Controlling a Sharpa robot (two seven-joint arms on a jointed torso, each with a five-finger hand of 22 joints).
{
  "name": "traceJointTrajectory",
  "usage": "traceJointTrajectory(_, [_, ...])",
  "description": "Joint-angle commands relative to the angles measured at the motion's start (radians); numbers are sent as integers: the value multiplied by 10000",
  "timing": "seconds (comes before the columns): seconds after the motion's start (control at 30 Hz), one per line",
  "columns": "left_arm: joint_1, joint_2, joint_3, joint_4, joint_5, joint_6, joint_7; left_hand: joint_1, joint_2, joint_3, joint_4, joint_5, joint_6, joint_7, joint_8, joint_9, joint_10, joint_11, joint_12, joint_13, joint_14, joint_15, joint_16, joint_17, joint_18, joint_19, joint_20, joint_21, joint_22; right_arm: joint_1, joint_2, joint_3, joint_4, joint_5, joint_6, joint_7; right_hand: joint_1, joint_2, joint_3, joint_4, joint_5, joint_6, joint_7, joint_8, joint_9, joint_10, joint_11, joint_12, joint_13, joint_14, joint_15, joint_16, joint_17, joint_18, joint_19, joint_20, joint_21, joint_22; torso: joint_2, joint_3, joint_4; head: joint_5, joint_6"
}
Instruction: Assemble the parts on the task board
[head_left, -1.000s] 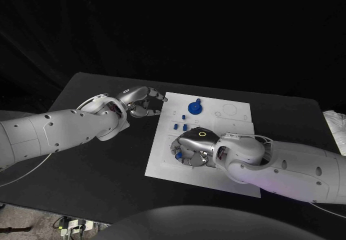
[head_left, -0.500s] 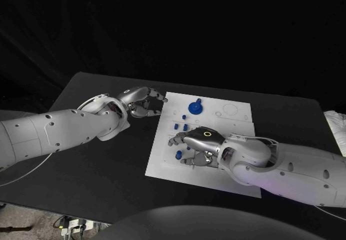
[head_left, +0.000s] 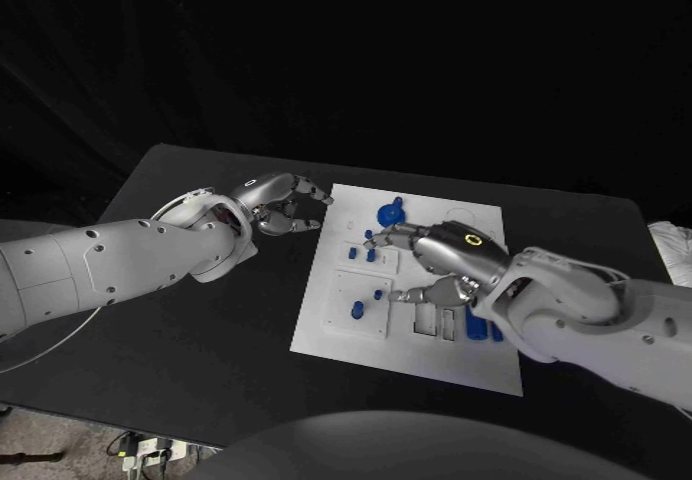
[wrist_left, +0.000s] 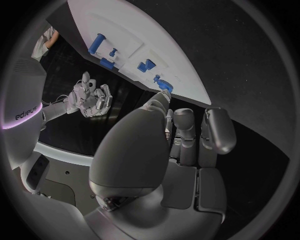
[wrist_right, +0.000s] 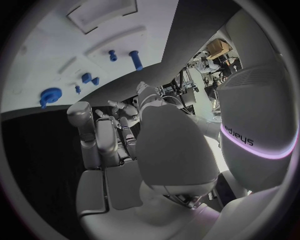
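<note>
Looking down from the head camera, we see the board (head_left: 408, 352) lying in the middle of the black desk (head_left: 188, 330), a white plate with shallow recesses. Our right hand (head_left: 433, 262) hangs over the middle of the board, its fingers spread apart and nothing between them; one fingertip reaches toward the small parts near the board's far left, and another points down by the rectangular recess. We cannot tell whether any fingertip touches the board.

Our left hand (head_left: 284, 203) sits at the board's far left corner, just off its edge, over the desk. Its index finger and thumb reach out toward the board, partly open, and we see no part in them. The left wrist view shows the same hand (wrist_left: 181, 150) with the fingers drawn together side by side, the board's edge just beyond the tips.

On the board, a round blue part (head_left: 389, 213) with a knob stands near the far edge. Several small blue pegs (head_left: 355, 255) sit in a cluster just left of the right hand. Nearer us, a blue piece (head_left: 358, 312) stands near the middle of a square plate, with a small one (head_left: 376, 295) just beyond it. Two long blue bars (head_left: 477, 324) lie side by side under the right wrist, beside the rectangular recess.
</note>
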Motion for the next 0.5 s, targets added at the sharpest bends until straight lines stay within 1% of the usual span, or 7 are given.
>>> traceJointTrajectory(0.03, [0, -27, 9, 96, 154, -313, 343, 57, 48, 77, -6, 48, 24, 45, 41, 11, 56, 31, 25, 9, 14, 31, 22, 25, 51, 17, 83, -1, 1642, 381, -631, 6, 250, 1721, -623, 980, 245, 409, 398, -249, 1464, 518, 96, 259, -60, 697, -90, 364, -15, -69, -29, -18, -53, 141, 15, -25, 94, 916, -30, -31, -13, -127, 0])
traceJointTrajectory(0.17, [0, -40, 9, 170, 181, -417, 410, 64, 47, 83, -4, 51, 37, 52, 45, 12, 71, 27, 32, 10, 14, 30, 23, 26, 50, 19, 84, 3, 1643, 824, -1479, -10, 332, 2282, -582, 1071, 211, 489, 776, -324, 1379, 1175, 157, 497, -215, 2467, -328, 1029, -27, -724, -122, -490, -985, 290, -543, -69, -658, 705, -47, -42, -33, -263, 0])
traceJointTrajectory(0.27, [0, -35, 9, 198, 189, -451, 433, 64, 47, 83, -4, 51, 37, 52, 45, 12, 71, 27, 32, 10, 14, 30, 23, 26, 50, 19, 84, 3, 1643, 956, -1835, -30, 275, 2375, -505, 931, 179, 498, 930, -336, 817, 1392, 287, 556, -310, 3634, -614, 1544, 94, -1377, -281, -940, -1795, 458, -1210, -176, -1517, 478, -57, -45, -41, -338, 0])
traceJointTrajectory(0.37, [0, -35, 8, 240, 195, -484, 451, 73, 45, 93, 0, 56, 62, 67, 52, 15, 93, 19, 41, 12, 17, 27, 30, 36, 49, 24, 84, 13, 1646, 1049, -2187, -66, 166, 2333, -293, 545, -109, 475, 857, -239, -332, 1752, 343, 661, -429, 4982, -1140, 2662, 679, -1362, -647, -1031, -1826, 486, -1370, -483, -1804, 407, -69, -55, -50, -432, 0])
traceJointTrajectory(0.4, [-2, -39, 8, 252, 196, -494, 459, 73, 45, 93, 0, 56, 62, 67, 52, 15, 93, 19, 41, 12, 17, 27, 30, 36, 49, 24, 84, 13, 1646, 1067, -2274, -77, 143, 2294, -194, 356, -358, 446, 737, -130, -741, 1981, 327, 732, -472, 5451, -1270, 3310, 1165, -439, -776, -424, -557, 407, -1066, -613, -1461, 516, -70, -54, -56, -465, 0])
traceJointTrajectory(0.43, [-5, -43, 8, 261, 197, -501, 468, 73, 45, 93, 0, 56, 62, 67, 52, 15, 93, 19, 41, 12, 17, 27, 30, 36, 49, 24, 84, 13, 1646, 1081, -2350, -86, 133, 2250, -76, 129, -642, 504, 608, -55, -939, 2340, 299, 895, -440, 7172, -1323, 5094, 3428, 751, -817, 356, 1280, 287, -642, -677, -934, 680, -68, -47, -65, -478, 0])
traceJointTrajectory(0.5, [-15, -49, 8, 271, 200, -506, 478, 82, 48, 106, 3, 66, 83, 82, 57, 17, 112, 14, 48, 12, 20, 23, 34, 43, 50, 24, 84, 12, 1646, 1100, -2465, -99, 149, 2176, 260, -438, -1614, 787, 318, -67, -871, 3180, 152, 1251, -338, 10044, -1376, 8102, 8025, 1930, -871, 1104, 3163, 34, 372, -753, 347, 1057, -75, -41, -76, -526, 0])
